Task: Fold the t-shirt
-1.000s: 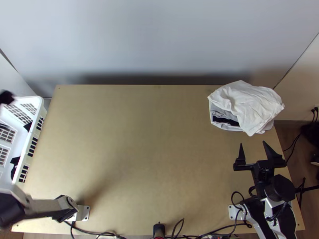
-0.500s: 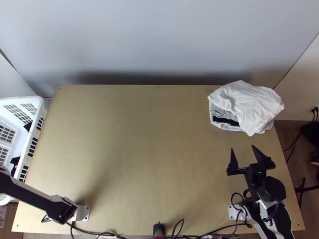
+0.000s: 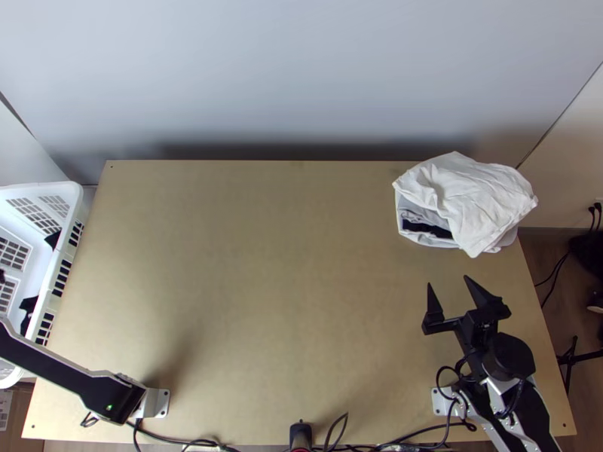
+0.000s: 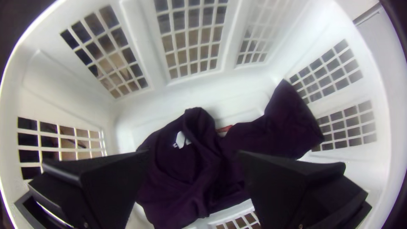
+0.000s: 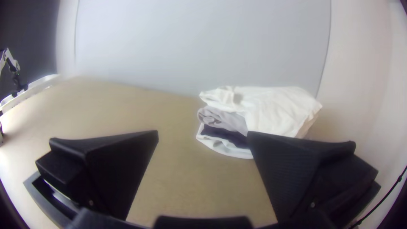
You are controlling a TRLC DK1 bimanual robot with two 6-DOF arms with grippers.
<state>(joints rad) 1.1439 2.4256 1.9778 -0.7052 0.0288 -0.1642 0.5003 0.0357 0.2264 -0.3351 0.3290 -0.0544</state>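
Observation:
A dark part of my left gripper [image 3: 2, 276] shows at the top view's left edge, over the white basket [image 3: 75, 226]. In the left wrist view, my left gripper [image 4: 194, 152] is open above a bunched dark purple garment [image 4: 182, 186]; a small white patch lies near its collar. Dark cloth [image 3: 29, 304] shows inside the basket in the top view. My right gripper [image 3: 448, 281] stands open over the table's right side, nearer the arms' bases than the white cloth pile. In the right wrist view, nothing is between the right gripper's [image 5: 203, 133] fingers.
A pile of cloths [image 3: 471, 200], white on top with grey and dark layers below, lies at the table's [image 3: 264, 264] far right corner. Cables [image 3: 181, 441] run along the near edge. A wall stands behind the far edge.
The left arm has swung, its blurred gripper leaving the basket's far part and a dark tip now showing nearer. My right gripper has shifted left and slightly toward the near edge, staying open.

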